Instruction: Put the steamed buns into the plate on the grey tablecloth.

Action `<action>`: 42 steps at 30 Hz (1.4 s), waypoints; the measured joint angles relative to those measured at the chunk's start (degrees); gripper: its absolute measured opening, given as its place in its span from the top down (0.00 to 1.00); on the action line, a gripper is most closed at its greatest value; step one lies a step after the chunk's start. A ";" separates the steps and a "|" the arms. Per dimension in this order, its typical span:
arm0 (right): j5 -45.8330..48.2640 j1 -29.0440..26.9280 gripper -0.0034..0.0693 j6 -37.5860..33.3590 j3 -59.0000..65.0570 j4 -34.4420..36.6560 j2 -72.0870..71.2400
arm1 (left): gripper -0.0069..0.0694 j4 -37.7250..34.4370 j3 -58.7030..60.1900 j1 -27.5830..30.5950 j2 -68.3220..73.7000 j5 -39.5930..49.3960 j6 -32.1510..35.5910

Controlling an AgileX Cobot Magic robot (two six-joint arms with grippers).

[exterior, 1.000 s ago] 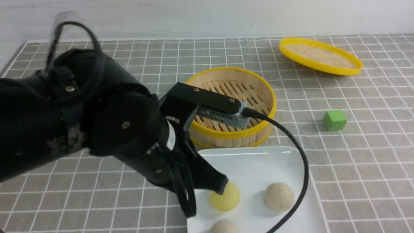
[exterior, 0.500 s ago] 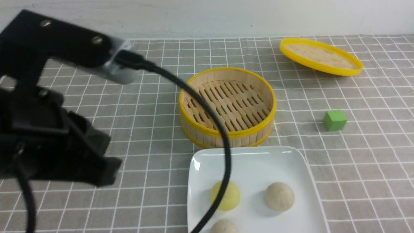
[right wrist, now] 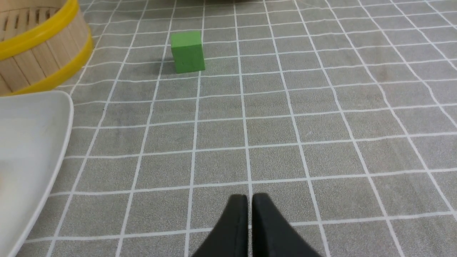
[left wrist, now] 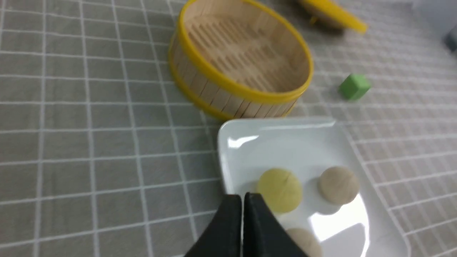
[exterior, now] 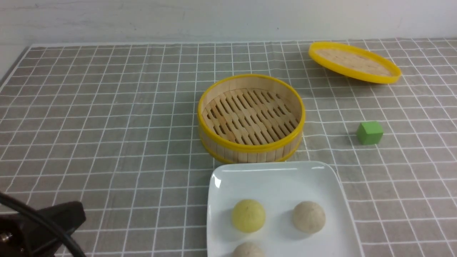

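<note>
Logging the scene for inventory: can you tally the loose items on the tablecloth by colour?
Beige buns: 2
Yellow bun: 1
White plate: 1
Yellow-rimmed steamer basket: 1
Yellow-rimmed lid: 1
Green cube: 1
Total: 7

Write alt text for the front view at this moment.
Three steamed buns, one yellow and two beige, sit on a white square plate on a grey tablecloth. Behind it stands an empty bamboo steamer, with its lid and a green cube farther right.
</note>
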 joint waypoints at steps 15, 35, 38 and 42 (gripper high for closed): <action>0.00 0.00 0.89 0.24 0.00 0.00 0.00 | 0.86 2.74 5.38 0.00 -0.21 0.52 -8.72; -0.05 0.00 0.85 0.24 0.00 0.00 0.00 | 0.84 -11.48 16.09 13.99 -10.81 -8.03 20.13; -0.05 0.00 0.84 0.24 0.00 0.00 0.00 | 0.84 -16.57 18.86 22.85 -13.87 -9.84 30.86; -0.05 0.00 0.84 0.24 0.00 0.00 0.00 | 0.84 -20.89 21.86 34.69 -17.25 -11.28 41.02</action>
